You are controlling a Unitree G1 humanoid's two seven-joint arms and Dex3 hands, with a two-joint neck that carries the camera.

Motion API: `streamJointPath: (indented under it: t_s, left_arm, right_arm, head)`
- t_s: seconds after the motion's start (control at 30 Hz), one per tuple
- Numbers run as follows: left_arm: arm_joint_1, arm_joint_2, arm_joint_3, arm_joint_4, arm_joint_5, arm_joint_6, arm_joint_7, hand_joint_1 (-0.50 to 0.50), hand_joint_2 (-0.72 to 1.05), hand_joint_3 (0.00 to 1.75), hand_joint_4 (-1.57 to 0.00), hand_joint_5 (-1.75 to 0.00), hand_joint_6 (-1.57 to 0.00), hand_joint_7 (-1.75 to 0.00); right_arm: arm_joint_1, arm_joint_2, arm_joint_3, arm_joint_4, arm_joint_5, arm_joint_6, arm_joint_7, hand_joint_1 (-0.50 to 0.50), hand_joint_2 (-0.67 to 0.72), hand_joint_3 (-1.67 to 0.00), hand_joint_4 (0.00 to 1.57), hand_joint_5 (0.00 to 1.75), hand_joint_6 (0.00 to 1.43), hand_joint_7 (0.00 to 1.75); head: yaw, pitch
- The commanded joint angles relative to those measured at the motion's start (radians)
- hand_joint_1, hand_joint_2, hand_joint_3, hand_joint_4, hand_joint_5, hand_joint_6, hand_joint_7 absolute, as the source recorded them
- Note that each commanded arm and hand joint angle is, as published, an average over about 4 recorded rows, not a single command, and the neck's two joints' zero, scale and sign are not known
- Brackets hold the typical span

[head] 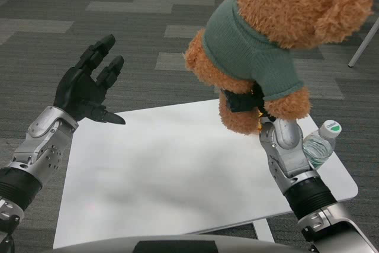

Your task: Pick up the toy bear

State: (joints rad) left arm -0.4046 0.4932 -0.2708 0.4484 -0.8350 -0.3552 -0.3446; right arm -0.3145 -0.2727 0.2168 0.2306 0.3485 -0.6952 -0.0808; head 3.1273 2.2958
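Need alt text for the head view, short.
The robot's right hand holds a brown toy bear in a green sweater, lifted above the white table. Its left hand is open at the left; a water bottle stands at right.

Only 1 view, from the robot's head, faces forward and down over the flat white rectangular table (177, 170). It sits close, with grey patterned carpet floor (118, 22) beyond.

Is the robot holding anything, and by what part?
Yes: its right hand holds the bear from below, at its lower body. The left hand holds nothing.
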Motion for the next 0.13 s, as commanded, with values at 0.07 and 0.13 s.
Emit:
streamJointPath:
  t_s: [0.07, 0.13]
  left_arm:
    - [0.004, 0.004, 0.013, -0.018, 0.007, -0.005, 0.001, -0.46, -0.02, 0.04, 0.0, 0.0, 0.0, -0.21]
    - [0.004, 0.004, 0.014, -0.021, 0.006, -0.006, 0.001, -0.46, -0.02, 0.03, 0.0, 0.0, 0.0, -0.21]
  right_arm:
    - [0.011, -0.008, -0.01, -0.031, 0.006, -0.009, -0.012, -0.46, -0.41, -1.59, 0.23, 1.58, 1.06, 1.47]
    - [0.013, -0.008, -0.01, -0.034, 0.005, -0.009, -0.013, -0.46, -0.44, -1.59, 0.23, 1.55, 1.06, 1.47]
  head:
    - [-0.002, 0.007]
    - [-0.003, 0.01]
